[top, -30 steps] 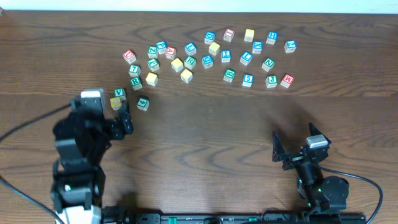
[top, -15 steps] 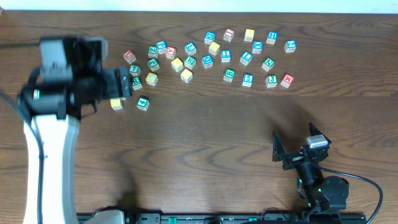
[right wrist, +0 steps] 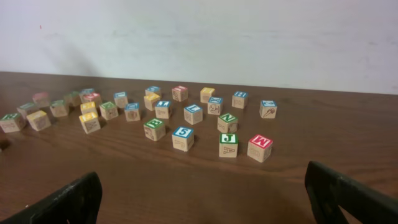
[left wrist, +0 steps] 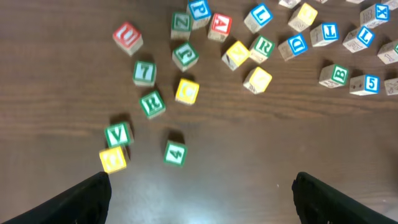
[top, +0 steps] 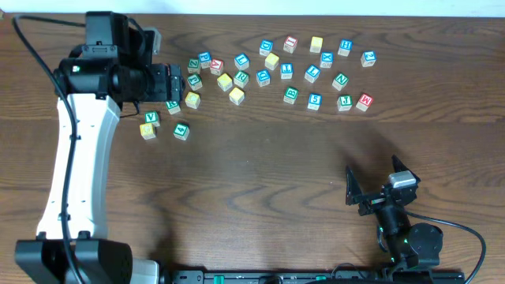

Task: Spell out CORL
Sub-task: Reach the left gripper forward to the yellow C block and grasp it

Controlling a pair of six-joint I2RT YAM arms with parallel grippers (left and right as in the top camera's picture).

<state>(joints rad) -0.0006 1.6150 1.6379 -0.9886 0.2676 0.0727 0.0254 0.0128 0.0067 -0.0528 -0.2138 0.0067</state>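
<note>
Many small wooden letter cubes lie scattered across the far half of the table. My left gripper is open and empty, held above the left end of the cluster. In the left wrist view a green R cube sits next to a yellow-topped cube, and another yellow cube lies beside a green V. A second green R and blue L cubes lie further right. In the overhead view the near R is half hidden by the gripper. My right gripper is open and empty near the front right.
More yellow cubes lie mid-cluster. A blue 5, green J and red M are the cubes nearest the right gripper. The left arm spans the table's left side.
The left arm has swung from the front left of the table up and away, so its gripper now hangs over the left end of the cube cluster. The right arm has not moved.
</note>
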